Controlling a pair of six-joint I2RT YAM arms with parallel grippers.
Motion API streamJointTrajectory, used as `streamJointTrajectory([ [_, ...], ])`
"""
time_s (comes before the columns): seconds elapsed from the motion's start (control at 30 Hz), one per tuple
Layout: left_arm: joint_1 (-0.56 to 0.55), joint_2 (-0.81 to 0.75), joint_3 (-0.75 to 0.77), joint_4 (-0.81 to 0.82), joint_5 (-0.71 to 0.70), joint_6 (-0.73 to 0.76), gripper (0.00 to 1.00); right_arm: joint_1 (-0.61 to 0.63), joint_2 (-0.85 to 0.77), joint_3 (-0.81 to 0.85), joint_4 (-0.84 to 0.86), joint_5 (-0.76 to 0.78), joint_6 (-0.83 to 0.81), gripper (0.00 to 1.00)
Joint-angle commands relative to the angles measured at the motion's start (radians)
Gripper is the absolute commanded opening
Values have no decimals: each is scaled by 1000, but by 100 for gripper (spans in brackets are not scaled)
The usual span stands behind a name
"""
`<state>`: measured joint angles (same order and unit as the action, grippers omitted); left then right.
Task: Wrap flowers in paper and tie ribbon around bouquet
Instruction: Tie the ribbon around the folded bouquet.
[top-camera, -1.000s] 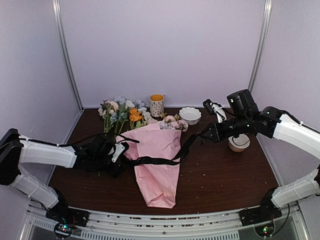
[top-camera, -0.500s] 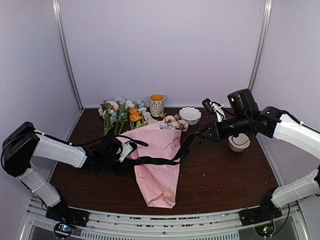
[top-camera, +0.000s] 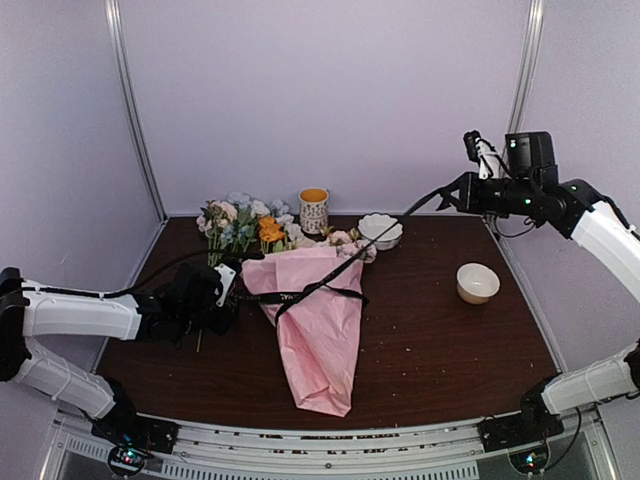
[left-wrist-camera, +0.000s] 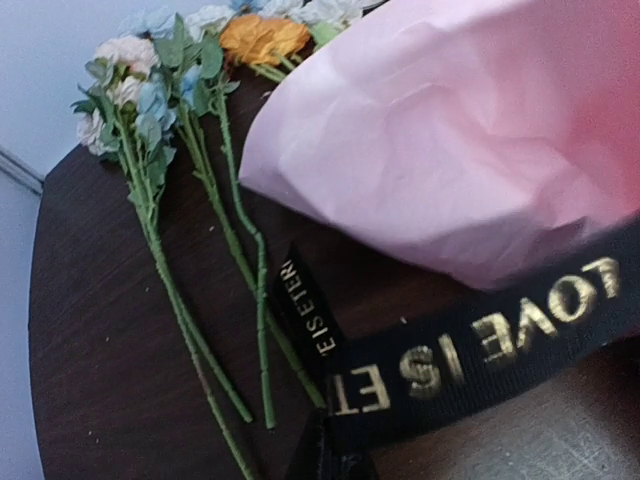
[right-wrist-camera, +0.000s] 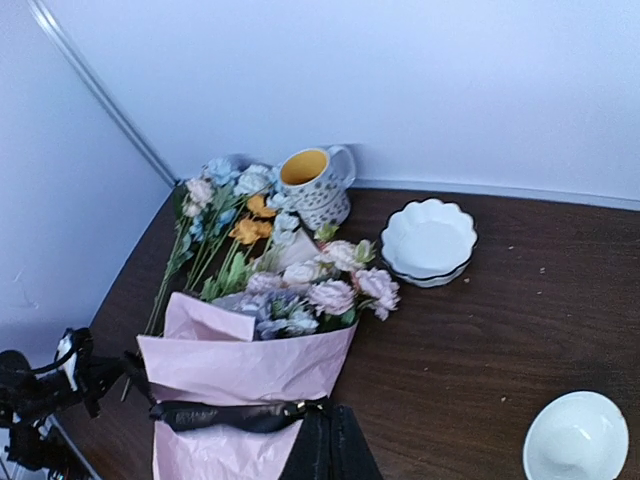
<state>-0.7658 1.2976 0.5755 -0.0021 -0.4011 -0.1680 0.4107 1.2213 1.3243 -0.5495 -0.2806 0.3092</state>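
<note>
Since a second ago the right gripper has climbed high toward the back right, pulling the ribbon taut, and the left gripper has clamped shut. Nearest, the bouquet lies on the desk, its tip toward the front edge and its long axis running near to far. The ribbon crosses its upper part. The left gripper pinches one end low, just beside the paper's left edge; the right, closed on the other end, holds it well apart and aloft. Open desk lies to the bouquet's right, up to the small bowl. Behind, loose flowers, mug and scalloped bowl crowd the back.

On table, ribbon across bouquet; loose flowers behind-left of bouquet, mug behind it, far bowl behind-right, near bowl well right.
</note>
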Motion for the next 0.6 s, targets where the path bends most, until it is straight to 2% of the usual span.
streamJointTrajectory([
  [0.0, 16, -51, -13, -81, -35, -76, 0, -17, 31, 26, 33, 151, -4, 0],
  [0.17, -58, -115, 45, -24, 10, -43, 0, 225, 176, 142, 46, 168, -65, 0],
  [0.37, -153, -106, 135, 49, 15, -50, 0, 462, 348, 338, 72, 176, -92, 0],
  [0.57, -211, -60, 212, 94, 19, -44, 0, 570, 519, 558, 26, 142, -107, 0],
])
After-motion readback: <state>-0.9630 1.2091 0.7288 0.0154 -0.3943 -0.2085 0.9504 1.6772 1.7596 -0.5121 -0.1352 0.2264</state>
